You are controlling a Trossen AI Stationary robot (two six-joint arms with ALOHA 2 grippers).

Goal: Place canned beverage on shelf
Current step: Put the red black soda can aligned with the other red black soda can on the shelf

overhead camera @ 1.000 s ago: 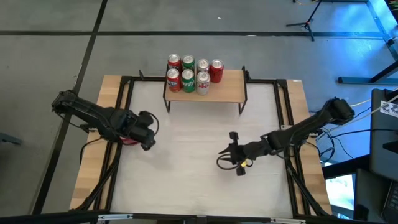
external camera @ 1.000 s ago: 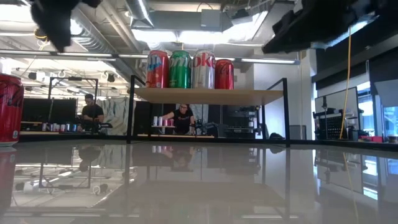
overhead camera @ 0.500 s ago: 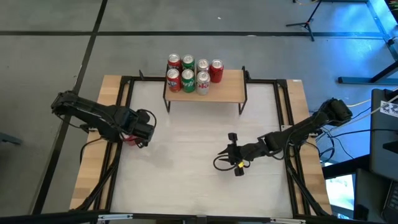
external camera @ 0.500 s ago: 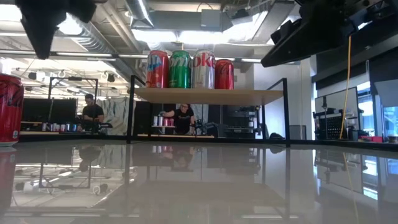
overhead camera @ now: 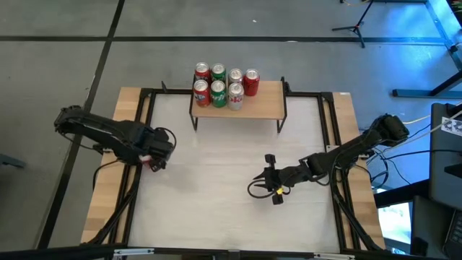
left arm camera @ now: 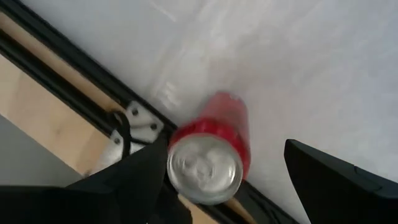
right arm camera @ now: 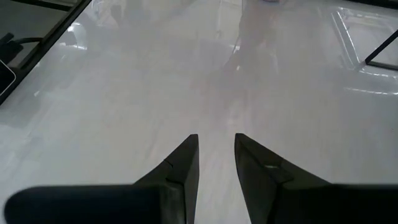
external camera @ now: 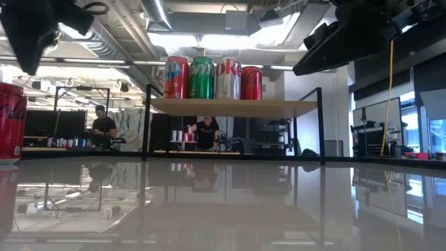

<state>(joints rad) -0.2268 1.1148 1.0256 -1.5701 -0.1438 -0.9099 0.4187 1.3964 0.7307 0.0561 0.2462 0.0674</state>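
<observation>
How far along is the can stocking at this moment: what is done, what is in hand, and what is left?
Done: seven cans already stand on the shelf, filling its left part. In hand: the left end effector is open above a red can standing at the table's left edge, one finger on either side, not yet gripping. Left: grasp it, carry it over and set it on the shelf's bare right part. The right end effector waits over the bare tabletop, holding nothing.

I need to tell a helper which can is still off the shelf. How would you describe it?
Find the left edge of the table, beside the black frame rail. A red can stands there alone, under the open left gripper. The other cans all sit on the shelf.
</observation>
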